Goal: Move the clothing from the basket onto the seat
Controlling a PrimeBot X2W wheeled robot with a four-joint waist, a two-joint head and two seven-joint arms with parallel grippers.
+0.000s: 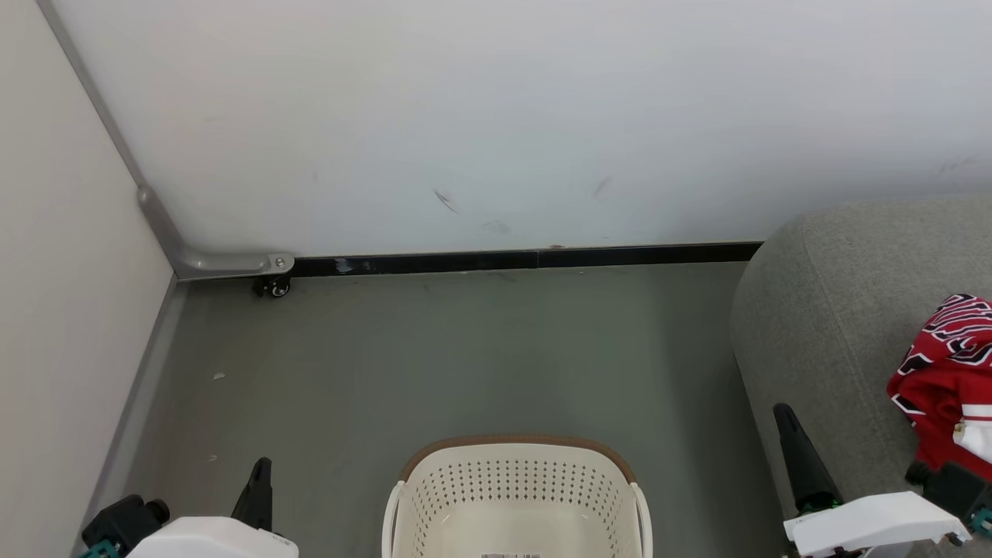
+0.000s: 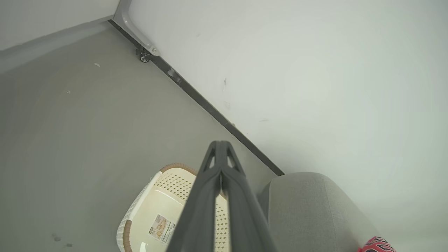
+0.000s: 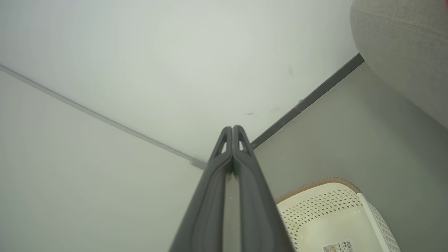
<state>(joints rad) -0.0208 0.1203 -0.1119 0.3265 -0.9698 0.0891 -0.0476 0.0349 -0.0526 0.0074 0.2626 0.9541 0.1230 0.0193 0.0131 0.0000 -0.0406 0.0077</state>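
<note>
The cream perforated basket [image 1: 518,496] with a brown rim stands on the floor at the bottom centre; its visible inside holds only a label. The red clothing [image 1: 944,380], with black-white lettering and white trim, lies bunched on the grey seat [image 1: 829,325] at the right. My left gripper [image 1: 262,467] is shut at the lower left, beside the basket [image 2: 157,213], with nothing in it. My right gripper [image 1: 783,412] is shut at the lower right, in front of the seat's rounded corner and left of the clothing. A red edge of clothing [image 2: 376,244] shows on the seat [image 2: 308,210].
A white wall with a black baseboard [image 1: 527,260] closes the back. A second wall meets it at the left corner, where a grey bracket with a small caster [image 1: 273,287] sits. Grey floor [image 1: 465,364] lies between basket and walls.
</note>
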